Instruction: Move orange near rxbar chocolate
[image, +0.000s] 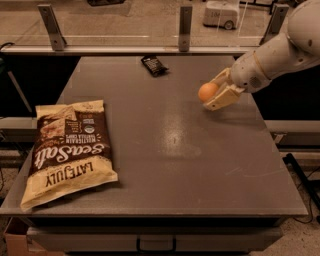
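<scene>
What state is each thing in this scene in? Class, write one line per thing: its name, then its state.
orange: held by the gripper, over the table's right side.
gripper: shut on the orange, right of centre.
rxbar chocolate: lying flat near the far edge, untouched, well apart from the orange.
chip bag: lying flat, face up, at the near left corner.
table: bearing the bar and bag.
</scene>
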